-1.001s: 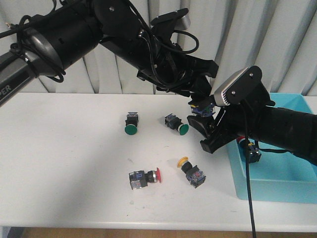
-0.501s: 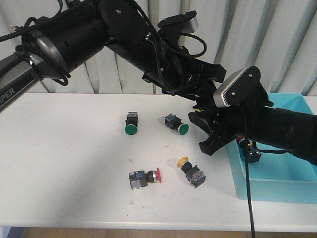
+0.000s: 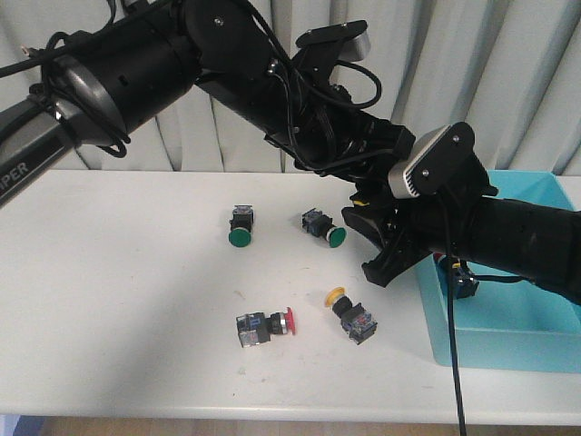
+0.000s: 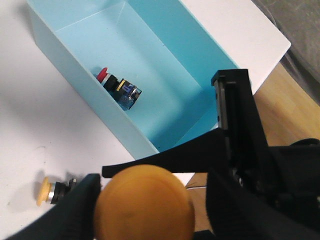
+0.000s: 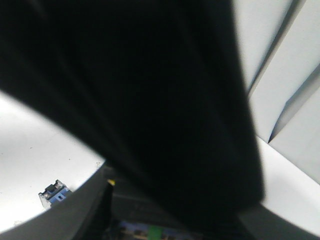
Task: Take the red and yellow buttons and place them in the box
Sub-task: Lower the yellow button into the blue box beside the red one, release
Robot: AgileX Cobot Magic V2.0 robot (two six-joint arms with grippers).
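Right now, your scene reads like this:

Left gripper (image 4: 145, 210): your left arm reaches across from the left, over the table toward the box; in its wrist view the black fingers (image 4: 235, 150) are opening around a yellow-capped button (image 4: 142, 202), the round cap filling the space between them.

Right gripper (image 3: 374, 243): it hangs in the air left of the box, just under your left arm. Its jaws look spread in the front view, but the left arm crowds them and the right wrist view is almost wholly blocked by black, so you cannot tell their state for sure.

Box (image 3: 508, 345): light blue, at the right end of the table. One red button (image 4: 120, 89) lies inside it against the wall nearest the table's middle, on its side.

Yellow button on the table (image 3: 352, 313): lying on its side just left of the box, cap pointing up-left; it also shows in the left wrist view.

Red button on the table (image 3: 265, 325): near the front edge, left of that yellow one, cap pointing right.

Green buttons: one (image 3: 240, 225) at mid-table, another (image 3: 324, 227) to its right, close to your right gripper.

Table (image 3: 118, 300): white, with grey curtains (image 3: 536, 82) behind it.
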